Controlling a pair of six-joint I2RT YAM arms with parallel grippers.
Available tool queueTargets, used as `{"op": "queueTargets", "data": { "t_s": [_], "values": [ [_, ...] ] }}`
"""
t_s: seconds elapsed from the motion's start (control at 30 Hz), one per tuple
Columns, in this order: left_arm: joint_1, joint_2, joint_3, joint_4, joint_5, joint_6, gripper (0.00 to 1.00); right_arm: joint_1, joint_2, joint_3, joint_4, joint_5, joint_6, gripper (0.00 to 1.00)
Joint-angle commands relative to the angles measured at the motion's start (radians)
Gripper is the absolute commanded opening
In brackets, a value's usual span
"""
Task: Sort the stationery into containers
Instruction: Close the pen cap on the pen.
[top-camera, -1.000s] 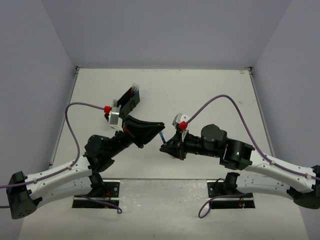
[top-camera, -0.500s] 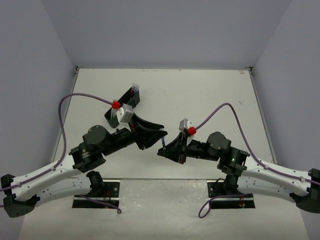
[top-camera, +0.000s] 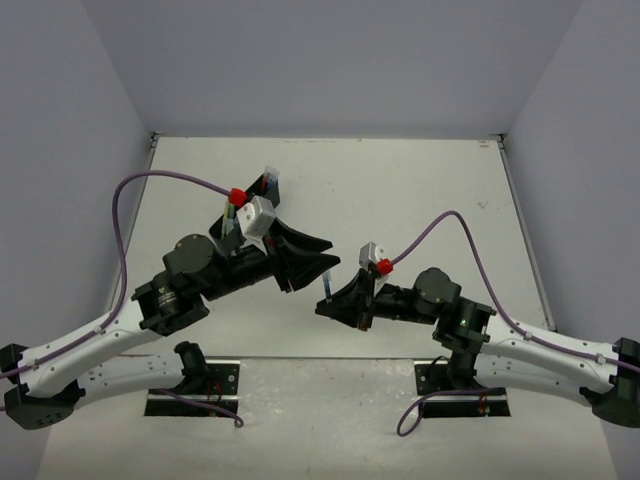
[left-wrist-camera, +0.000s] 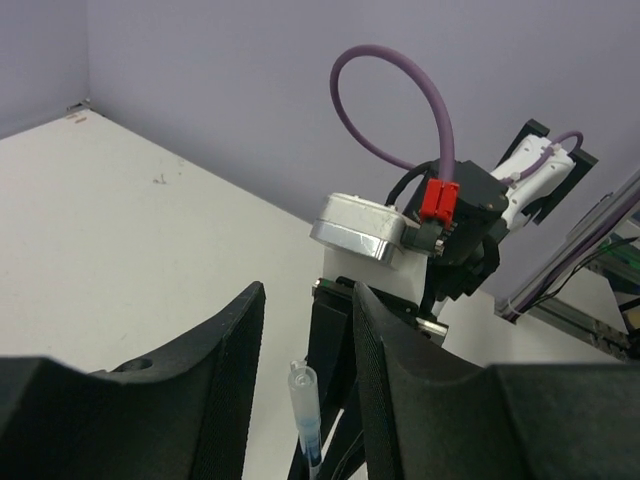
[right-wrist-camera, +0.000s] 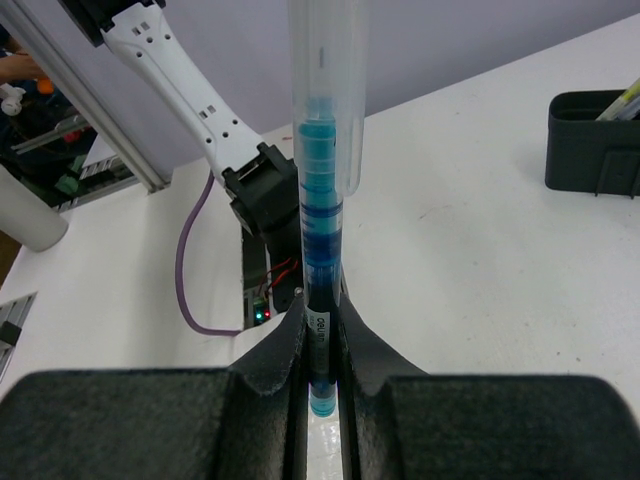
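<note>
My right gripper (right-wrist-camera: 320, 315) is shut on a blue pen (right-wrist-camera: 322, 200) with a clear cap and holds it upright above the table. In the top view the right gripper (top-camera: 325, 298) sits mid-table, and the pen (top-camera: 329, 279) points toward my left gripper (top-camera: 331, 255). The left gripper (left-wrist-camera: 308, 300) is open, and the pen's capped end (left-wrist-camera: 304, 400) shows between its jaws without touching them. The black organiser tray (top-camera: 262, 196) lies at the back left, partly hidden by the left wrist. One end of it (right-wrist-camera: 594, 140) holds a yellow-green pen (right-wrist-camera: 624, 100).
The right wrist's silver camera block (left-wrist-camera: 362, 226) and purple cable (left-wrist-camera: 400, 110) face the left gripper closely. The arm bases (top-camera: 195, 380) stand at the near edge. The table's back edge (top-camera: 320, 138) meets grey walls.
The left wrist has risen and turned, bringing its open jaws around the pen's tip. The right gripper has drawn slightly back toward the near edge, still holding the pen.
</note>
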Motion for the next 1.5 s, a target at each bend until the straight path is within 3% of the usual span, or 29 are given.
{"op": "queueTargets", "data": {
  "t_s": [0.0,0.37,0.47,0.7,0.9,1.0,1.07,1.2,1.37,1.4,1.47],
  "values": [
    [-0.003,-0.021,-0.007,-0.046,0.069,0.041,0.42,0.000,-0.043,0.010,0.035,0.026,-0.015,0.00],
    [-0.003,-0.021,-0.081,0.026,0.173,0.029,0.15,0.000,-0.064,0.037,-0.001,0.045,-0.029,0.00],
    [-0.003,-0.012,-0.091,0.039,0.186,0.025,0.00,0.000,-0.073,0.049,-0.001,0.051,-0.035,0.00],
    [-0.003,-0.009,-0.174,0.090,0.208,0.002,0.00,-0.001,-0.067,0.119,-0.027,0.072,-0.073,0.00],
    [-0.004,0.047,-0.305,0.120,0.287,-0.050,0.00,-0.041,-0.034,0.277,-0.066,0.151,-0.122,0.00],
    [-0.004,0.044,-0.370,0.144,0.227,-0.088,0.00,-0.069,0.004,0.344,-0.108,0.112,-0.144,0.00],
    [-0.004,0.018,-0.355,0.109,0.100,-0.088,0.00,-0.069,0.018,0.324,-0.110,0.082,-0.154,0.00],
    [-0.005,0.006,-0.230,-0.034,-0.178,-0.065,0.00,-0.070,0.001,0.180,-0.043,0.109,-0.137,0.00],
    [-0.004,0.026,-0.107,-0.115,-0.346,-0.041,0.00,-0.070,-0.003,0.104,-0.017,0.176,-0.133,0.04],
    [-0.004,0.030,-0.095,-0.117,-0.366,-0.037,0.00,-0.072,0.001,0.104,-0.018,0.185,-0.134,0.07],
    [-0.003,0.042,-0.068,-0.125,-0.429,-0.035,0.00,-0.072,0.017,0.103,-0.020,0.222,-0.134,0.29]
  ]
}}
